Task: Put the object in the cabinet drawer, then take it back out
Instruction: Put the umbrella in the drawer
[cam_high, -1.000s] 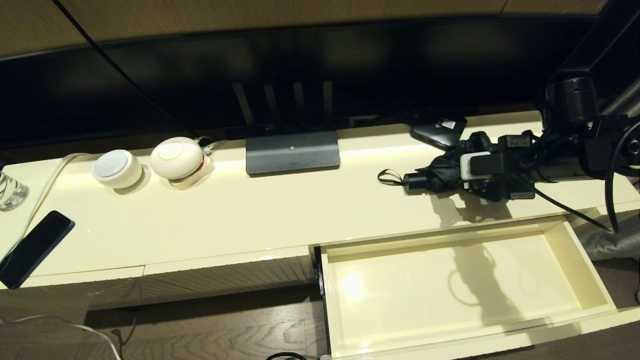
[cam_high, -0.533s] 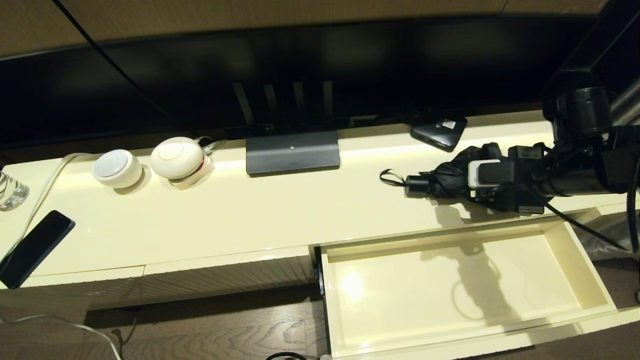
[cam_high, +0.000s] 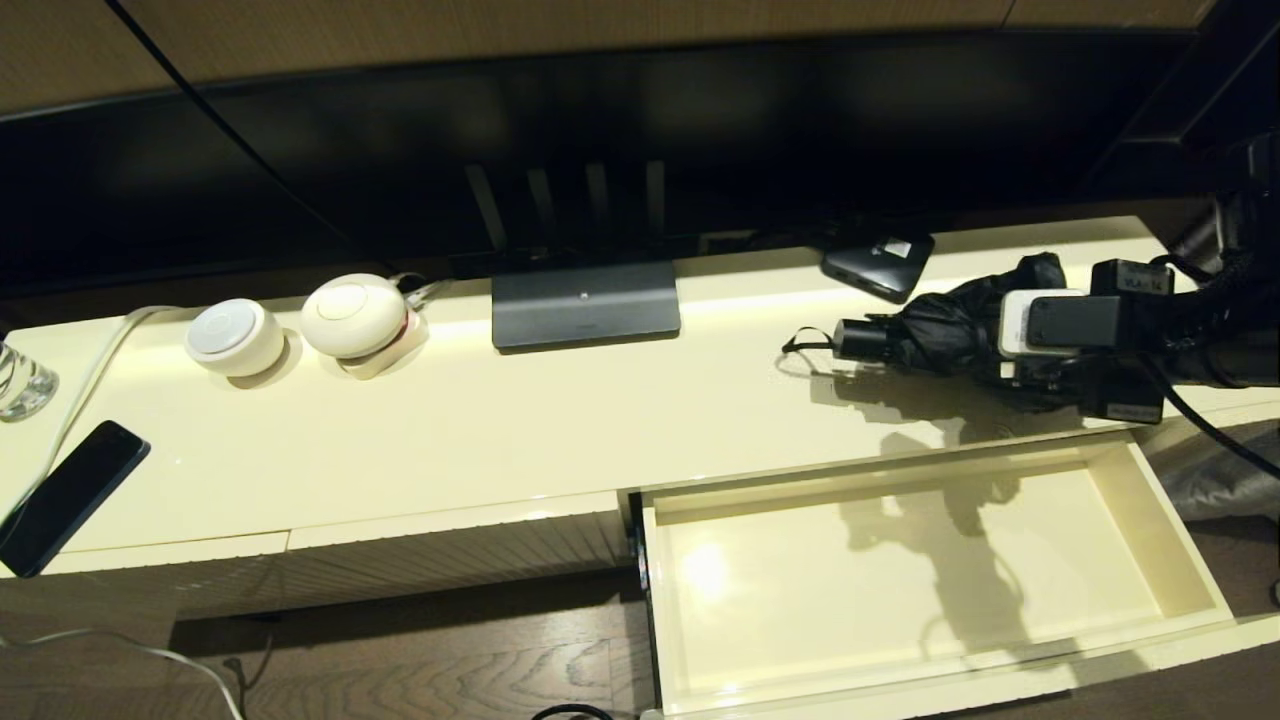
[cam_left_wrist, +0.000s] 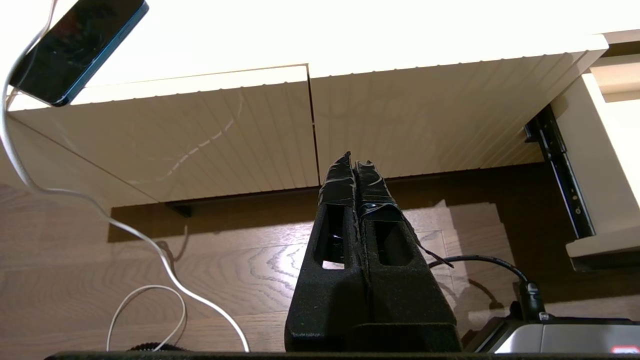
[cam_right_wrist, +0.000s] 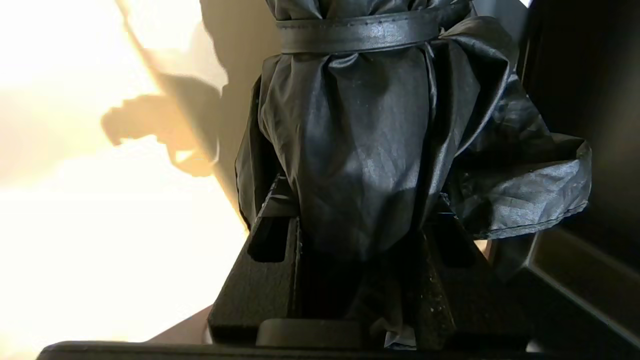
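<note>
The black folding umbrella (cam_high: 940, 330) hangs level just above the right part of the cream cabinet top (cam_high: 560, 430), its short handle and wrist loop pointing left. My right gripper (cam_high: 985, 348) is shut on its bunchy fabric; in the right wrist view the fabric (cam_right_wrist: 360, 140) fills the space between the fingers of that gripper (cam_right_wrist: 357, 210). The cabinet drawer (cam_high: 1180, 540) stands pulled open below, its smooth interior bare, with the umbrella's shadow on it. My left gripper (cam_left_wrist: 356, 167) is shut on nothing, parked low before the ribbed cabinet front.
A small flat black box (cam_high: 878, 262) lies behind the umbrella. A grey router, two white round devices (cam_high: 235, 338), a dark phone (cam_high: 65, 495) with a white cable and a glass (cam_high: 20, 380) sit further left. The drawer's side (cam_left_wrist: 595, 165) juts out.
My right gripper has carried the umbrella to the right and slightly up off the cabinet top. The left arm has not moved.
</note>
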